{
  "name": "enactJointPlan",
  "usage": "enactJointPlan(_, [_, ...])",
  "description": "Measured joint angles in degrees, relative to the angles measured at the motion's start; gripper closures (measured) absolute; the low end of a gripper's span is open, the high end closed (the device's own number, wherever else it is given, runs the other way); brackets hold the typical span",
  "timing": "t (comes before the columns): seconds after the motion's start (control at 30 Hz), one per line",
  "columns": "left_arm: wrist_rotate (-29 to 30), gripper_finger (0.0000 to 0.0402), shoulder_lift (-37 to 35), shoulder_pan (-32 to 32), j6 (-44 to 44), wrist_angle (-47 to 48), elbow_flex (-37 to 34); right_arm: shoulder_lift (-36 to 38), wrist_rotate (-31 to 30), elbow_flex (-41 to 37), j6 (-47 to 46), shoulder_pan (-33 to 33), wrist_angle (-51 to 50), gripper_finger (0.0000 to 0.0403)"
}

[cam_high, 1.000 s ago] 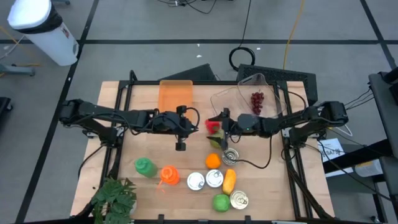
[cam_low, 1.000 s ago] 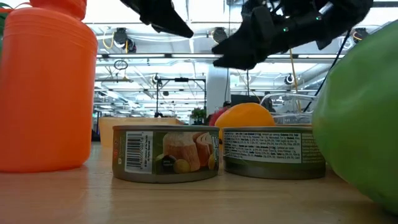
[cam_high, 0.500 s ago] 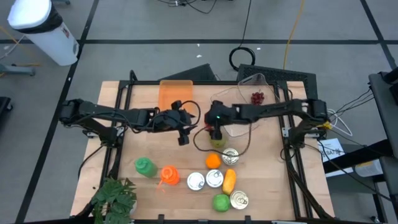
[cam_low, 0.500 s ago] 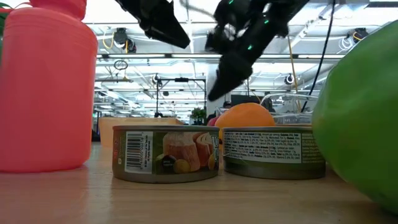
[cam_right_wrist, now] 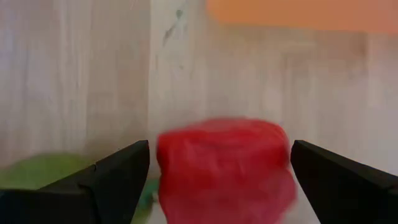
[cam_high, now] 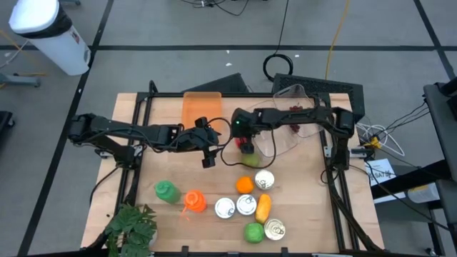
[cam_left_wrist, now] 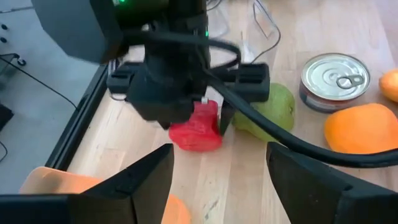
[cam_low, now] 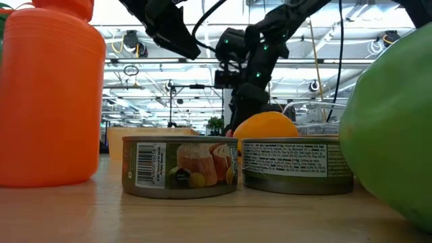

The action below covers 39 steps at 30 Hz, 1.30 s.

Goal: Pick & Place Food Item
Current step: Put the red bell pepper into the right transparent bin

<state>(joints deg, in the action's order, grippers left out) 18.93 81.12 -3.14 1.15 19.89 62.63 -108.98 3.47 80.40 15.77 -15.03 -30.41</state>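
Note:
A red food item (cam_right_wrist: 224, 165) lies on the wooden table, right of centre; it also shows in the left wrist view (cam_left_wrist: 198, 127) and the high view (cam_high: 245, 142). My right gripper (cam_high: 248, 148) points down over it and is open, one finger on each side of it (cam_right_wrist: 220, 155); whether they touch it I cannot tell. A green pear (cam_left_wrist: 268, 111) lies right beside the red item. My left gripper (cam_high: 208, 158) hovers open and empty a little to the table's left of it (cam_left_wrist: 219, 158).
An orange bin (cam_high: 201, 108) stands at the far edge, and a clear container (cam_high: 282, 125) with grapes (cam_high: 294, 111) at the far right. An orange (cam_high: 245, 184), several cans (cam_high: 264, 178), a green apple (cam_high: 253, 232), two bottles (cam_high: 194, 201) and a plant (cam_high: 132, 228) fill the near side.
My right arm has lowered its gripper toward the red item. Its gripper has turned to point down and now stands over the red item. The red item and the pear have stayed in place.

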Motion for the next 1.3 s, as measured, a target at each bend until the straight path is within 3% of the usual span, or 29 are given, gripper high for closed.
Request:
enactJointPlan(0.27, [-1.10, 0.0130, 0.00, 0.00, 0.25, 0.01, 0.00, -3.09, -0.77, 0.22, 0.11, 1.48, -0.67, 0.0037])
enactJointPlan(0.53, [-1.01, 0.0130, 0.00, 0.00, 0.24, 0.01, 0.00, -1.73, -3.13, -0.11, -0.10, 3.25, -0.95, 0.0097])
enactJointPlan(0.7, [-0.86, 0.0130, 0.00, 0.00, 0.24, -0.06, 0.00, 0.11, -3.34, -0.31, -0.33, 4.43, 0.22, 0.0105])
enactJointPlan(1.1, [-0.84, 0.0130, 0.00, 0.00, 0.16, -0.04, 0.00, 14.78, -3.67, -0.21, -1.85, 6.18, 1.27, 0.0102])
enactJointPlan(1.3, [-0.84, 0.0130, 0.00, 0.00, 0.11, 0.01, 0.00, 25.52, -9.89, -5.59, -2.69, 1.49, 0.85, 0.0103])
